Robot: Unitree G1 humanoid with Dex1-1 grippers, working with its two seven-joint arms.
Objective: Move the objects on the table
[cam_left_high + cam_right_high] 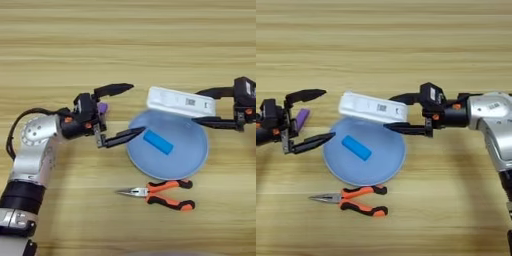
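The round light-blue plate (182, 161) lies mid-table with the small blue block (158, 141) on it. The white bar-shaped device (179, 102) is held tilted over the plate's far rim. My right gripper (388, 112) is closed on it, with one finger on each side of the device's right end. My left gripper (138, 108) is open; its lower fingertip is at the plate's left rim. The small purple block (102, 107) sits far back between the left fingers, near their base. The orange-and-black pliers (161, 193) lie in front of the plate.
The wood-grain table (125, 40) fills the view. My left forearm (35, 150) comes in from the lower left, and my right arm (491, 120) from the right edge.
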